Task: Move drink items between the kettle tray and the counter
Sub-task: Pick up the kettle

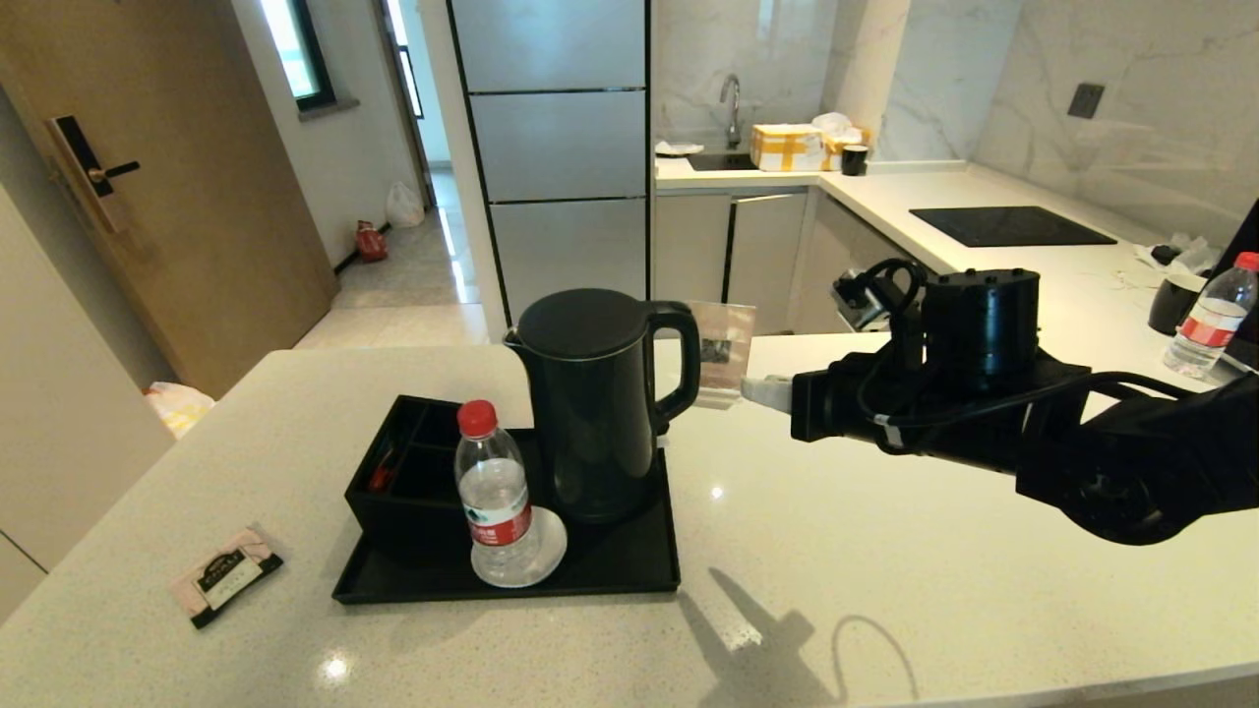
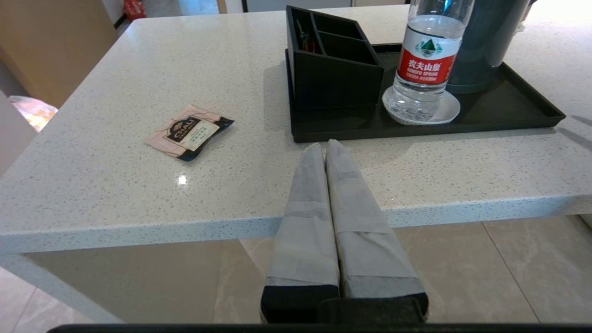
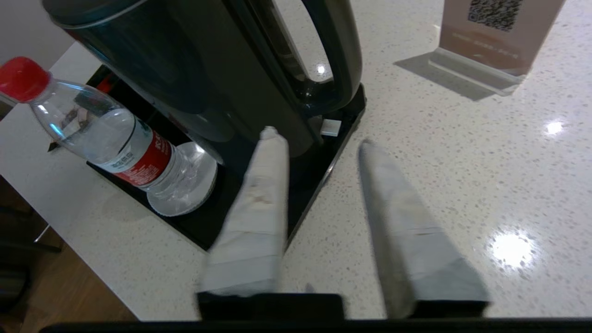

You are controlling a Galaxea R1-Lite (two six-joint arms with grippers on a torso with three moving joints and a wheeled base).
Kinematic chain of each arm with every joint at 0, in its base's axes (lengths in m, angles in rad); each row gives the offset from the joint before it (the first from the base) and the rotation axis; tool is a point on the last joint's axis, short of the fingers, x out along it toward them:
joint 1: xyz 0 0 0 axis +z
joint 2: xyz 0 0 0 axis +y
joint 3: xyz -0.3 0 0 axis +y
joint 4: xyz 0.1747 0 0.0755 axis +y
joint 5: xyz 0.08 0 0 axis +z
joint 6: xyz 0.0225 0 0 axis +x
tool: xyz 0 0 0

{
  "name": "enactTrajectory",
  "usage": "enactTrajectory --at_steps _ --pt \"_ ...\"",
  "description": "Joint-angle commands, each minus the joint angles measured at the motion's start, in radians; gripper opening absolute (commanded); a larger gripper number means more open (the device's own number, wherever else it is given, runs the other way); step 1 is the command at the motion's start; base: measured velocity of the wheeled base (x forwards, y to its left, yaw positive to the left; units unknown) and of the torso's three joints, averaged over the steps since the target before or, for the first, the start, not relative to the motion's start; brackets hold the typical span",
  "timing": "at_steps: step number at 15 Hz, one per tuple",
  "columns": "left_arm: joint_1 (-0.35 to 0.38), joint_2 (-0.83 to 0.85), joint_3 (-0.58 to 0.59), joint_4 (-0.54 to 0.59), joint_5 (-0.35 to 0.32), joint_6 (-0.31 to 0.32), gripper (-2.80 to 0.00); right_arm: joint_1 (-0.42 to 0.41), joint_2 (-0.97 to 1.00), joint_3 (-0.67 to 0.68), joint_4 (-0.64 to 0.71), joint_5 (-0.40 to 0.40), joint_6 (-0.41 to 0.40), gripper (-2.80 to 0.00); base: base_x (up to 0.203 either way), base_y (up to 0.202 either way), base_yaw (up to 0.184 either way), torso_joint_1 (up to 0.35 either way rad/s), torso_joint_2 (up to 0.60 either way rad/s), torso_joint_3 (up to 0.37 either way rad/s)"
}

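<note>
Head view, near to far: tea sachet (image 1: 226,575) flat on counter (image 1: 885,551), left of kettle tray (image 1: 629,575). Left gripper (image 2: 325,147) closed, empty, parked off the counter's front edge. Kettle (image 1: 590,403) upright on tray. Right gripper (image 3: 319,138) partly open, empty, beside the handle. Next, prob.: close on handle, lift straight; bottle (image 1: 497,501) crowds left, open counter right.

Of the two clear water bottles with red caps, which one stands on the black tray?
The clear red-capped bottle on the white coaster, beside the matte-black kettle, stands on the black tray. The other bottle stands on the far white worktop.
</note>
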Motion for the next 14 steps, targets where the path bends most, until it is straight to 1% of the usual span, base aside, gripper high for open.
enactTrajectory --at_steps 1,3,4,7,10,12,14 --pt "0.000 0.000 0.000 0.001 0.000 0.000 -2.80 0.014 0.037 -0.019 -0.005 0.001 0.001 0.00 0.000 0.000 0.000 0.000 0.00 0.000" --pt "0.000 -0.002 0.000 0.001 0.000 0.000 -2.80 0.040 0.102 -0.088 -0.009 -0.002 -0.001 0.00 0.000 0.000 0.000 0.000 0.00 0.000" --pt "0.000 -0.002 0.000 0.001 0.000 0.000 -2.80 0.047 0.109 -0.097 -0.010 -0.002 -0.001 0.00 0.000 0.000 0.000 0.000 0.00 0.000" --pt "0.000 -0.001 0.000 0.001 0.000 0.000 -2.80 0.047 0.171 -0.153 -0.012 -0.006 0.000 0.00 0.000 0.000 0.000 0.000 0.00 0.000" --pt "0.000 0.000 0.000 0.001 0.000 0.000 -2.80 0.047 0.221 -0.186 -0.027 -0.048 -0.006 0.00 0.000 0.000 0.000 0.000 0.00 0.000" --pt "0.000 0.000 0.000 0.001 0.000 0.000 -2.80 0.047 0.259 -0.192 -0.078 -0.090 -0.021 0.00 0.000 0.000 0.000 0.000 0.00 0.000" --pt "0.000 0.000 0.000 0.001 0.000 0.000 -2.80 0.050 0.266 -0.195 -0.093 -0.104 -0.023 0.00 0.000 0.000 0.000 0.000 0.00 0.000"
